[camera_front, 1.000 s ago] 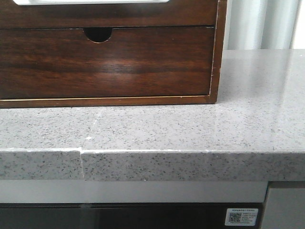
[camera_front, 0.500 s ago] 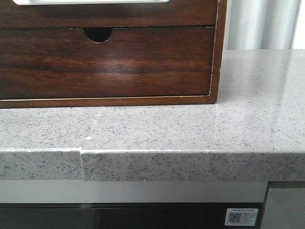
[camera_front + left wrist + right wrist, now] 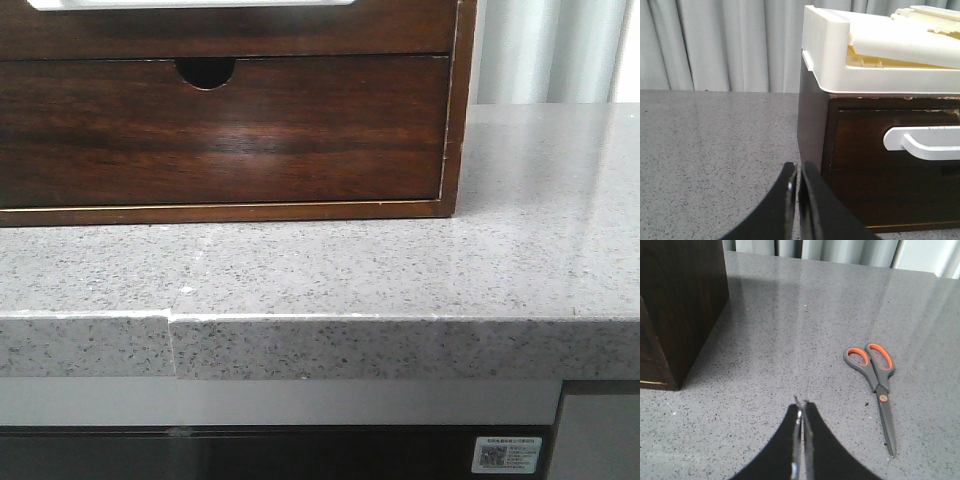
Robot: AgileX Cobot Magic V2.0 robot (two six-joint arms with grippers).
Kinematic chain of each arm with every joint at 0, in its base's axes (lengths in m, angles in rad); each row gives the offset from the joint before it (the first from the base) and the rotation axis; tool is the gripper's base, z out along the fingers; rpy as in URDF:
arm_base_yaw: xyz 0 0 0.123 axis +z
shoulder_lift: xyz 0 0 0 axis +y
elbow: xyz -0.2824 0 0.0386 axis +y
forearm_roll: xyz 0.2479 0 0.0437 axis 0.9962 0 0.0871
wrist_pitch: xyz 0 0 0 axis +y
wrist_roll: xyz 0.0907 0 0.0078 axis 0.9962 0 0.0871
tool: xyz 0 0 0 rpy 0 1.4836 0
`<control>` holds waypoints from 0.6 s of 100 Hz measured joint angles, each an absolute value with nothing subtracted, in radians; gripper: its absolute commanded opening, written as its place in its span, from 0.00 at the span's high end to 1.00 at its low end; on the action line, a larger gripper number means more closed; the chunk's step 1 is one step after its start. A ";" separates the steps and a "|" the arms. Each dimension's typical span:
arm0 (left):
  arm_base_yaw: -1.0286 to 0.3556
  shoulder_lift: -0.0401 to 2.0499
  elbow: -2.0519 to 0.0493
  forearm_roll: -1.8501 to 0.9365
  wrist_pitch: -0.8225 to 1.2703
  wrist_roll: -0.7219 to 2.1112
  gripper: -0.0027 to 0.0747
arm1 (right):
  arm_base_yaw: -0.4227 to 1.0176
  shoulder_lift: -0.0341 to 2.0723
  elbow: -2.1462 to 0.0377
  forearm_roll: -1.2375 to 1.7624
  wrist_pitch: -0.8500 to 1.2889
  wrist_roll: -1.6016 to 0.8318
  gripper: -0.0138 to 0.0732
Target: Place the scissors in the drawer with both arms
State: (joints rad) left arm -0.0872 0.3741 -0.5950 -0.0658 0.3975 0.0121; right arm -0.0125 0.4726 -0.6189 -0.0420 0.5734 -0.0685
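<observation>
The scissors (image 3: 879, 387), grey with orange-lined finger holes, lie flat and closed on the grey speckled countertop, seen only in the right wrist view. My right gripper (image 3: 801, 404) is shut and empty, above the counter and apart from the scissors. The wooden cabinet's upper drawer (image 3: 250, 30) is closed, with a white handle (image 3: 920, 142) on its front (image 3: 860, 130). My left gripper (image 3: 798, 167) is shut and empty, just off the cabinet's front corner. Neither gripper shows in the front view.
Below the upper drawer is a closed lower drawer (image 3: 230, 130) with a half-round finger notch. A white tray (image 3: 840, 55) with pale parts sits on top of the cabinet. The countertop's front edge (image 3: 320, 345) runs across; grey curtains (image 3: 730, 45) hang behind.
</observation>
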 measured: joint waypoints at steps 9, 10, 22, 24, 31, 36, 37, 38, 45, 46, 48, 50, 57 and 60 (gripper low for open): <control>-0.087 0.377 -0.595 -0.064 0.399 0.012 0.99 | -0.012 0.485 -0.619 -0.042 0.573 -0.069 0.92; -0.087 0.377 -0.595 -0.064 0.399 0.012 0.99 | -0.012 0.485 -0.619 -0.042 0.573 -0.069 0.92; -0.087 0.377 -0.595 -0.064 0.399 0.012 0.99 | -0.012 0.487 -0.619 -0.043 0.573 -0.069 0.92; -0.087 0.377 -0.595 -0.064 0.399 0.012 0.99 | -0.012 0.487 -0.619 -0.043 0.573 -0.069 0.92; -0.087 0.377 -0.595 -0.064 0.399 0.012 0.99 | -0.012 0.487 -0.619 -0.044 0.573 -0.069 0.92; -0.087 0.377 -0.595 -0.064 0.399 0.012 0.99 | -0.012 0.487 -0.619 -0.044 0.573 -0.069 0.92; -0.087 0.377 -0.595 -0.064 0.399 0.012 0.99 | -0.012 0.487 -0.619 -0.044 0.573 -0.069 0.92; -0.087 0.377 -0.595 -0.064 0.399 0.012 0.99 | -0.012 0.487 -0.619 -0.044 0.573 -0.069 0.92; -0.087 0.377 -0.595 -0.064 0.399 0.012 0.99 | -0.012 0.487 -0.619 -0.044 0.573 -0.069 0.92; -0.087 0.377 -0.595 -0.064 0.399 0.012 0.99 | -0.012 0.487 -0.619 -0.044 0.573 -0.069 0.92; -0.087 0.377 -0.595 -0.064 0.399 0.012 0.99 | -0.012 0.487 -0.619 -0.044 0.573 -0.069 0.92; -0.087 0.377 -0.595 -0.064 0.399 0.012 0.99 | -0.012 0.487 -0.619 -0.044 0.573 -0.069 0.92; -0.087 0.379 -0.595 -0.064 0.399 0.012 0.99 | -0.012 0.487 -0.619 -0.044 0.573 -0.069 0.92; -0.087 0.379 -0.595 -0.064 0.399 0.012 0.98 | -0.012 0.487 -0.619 -0.044 0.573 -0.069 0.91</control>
